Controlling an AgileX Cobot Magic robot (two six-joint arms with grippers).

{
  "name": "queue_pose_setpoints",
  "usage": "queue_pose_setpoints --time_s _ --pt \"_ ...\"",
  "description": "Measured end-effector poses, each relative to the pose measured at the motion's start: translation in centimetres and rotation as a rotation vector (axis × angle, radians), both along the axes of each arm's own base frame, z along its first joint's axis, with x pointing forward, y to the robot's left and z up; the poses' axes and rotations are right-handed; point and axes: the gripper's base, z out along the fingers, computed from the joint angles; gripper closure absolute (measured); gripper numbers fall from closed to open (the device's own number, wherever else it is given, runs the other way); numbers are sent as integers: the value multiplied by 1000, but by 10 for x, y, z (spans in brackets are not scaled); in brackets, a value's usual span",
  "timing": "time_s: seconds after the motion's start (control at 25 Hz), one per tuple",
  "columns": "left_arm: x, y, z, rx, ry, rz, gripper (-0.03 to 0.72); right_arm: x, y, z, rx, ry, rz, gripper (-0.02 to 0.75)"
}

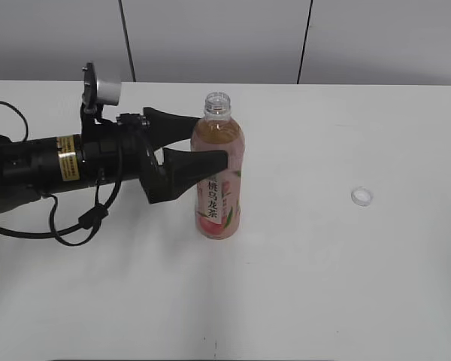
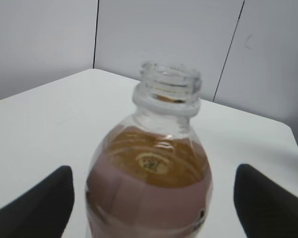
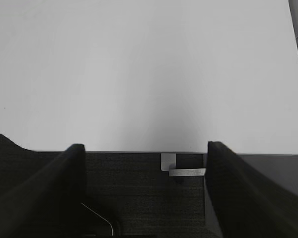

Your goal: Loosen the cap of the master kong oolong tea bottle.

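The master kong oolong tea bottle [image 1: 219,180] stands upright at the table's middle, amber tea inside, pink peach label, its threaded neck open and bare. It fills the left wrist view [image 2: 154,163]. The small white cap [image 1: 361,196] lies on the table well to the right of the bottle. My left gripper [image 1: 210,143] is open, with one black finger on each side of the bottle's upper body. In the left wrist view [image 2: 154,198] there are gaps between the fingers and the bottle. My right gripper [image 3: 145,148] is open and empty over the table's edge; it does not show in the exterior view.
The white table [image 1: 323,286] runs to a grey wall at the back. The left arm and its cables [image 1: 60,218] lie over the table's left side. The right wrist view shows a dark floor or mat [image 3: 139,198] below the table's edge.
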Motion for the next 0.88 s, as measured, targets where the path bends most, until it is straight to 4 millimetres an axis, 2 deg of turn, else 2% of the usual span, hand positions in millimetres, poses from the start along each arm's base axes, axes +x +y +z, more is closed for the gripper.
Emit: queue_pose_setpoints --time_s 0.16,0.88 --pt "0 6 4 14 7 -5 95 0 0 0 0 0 0 172" --pt "-13 15 49 198 30 6 96 0 0 0 -2 0 1 172"
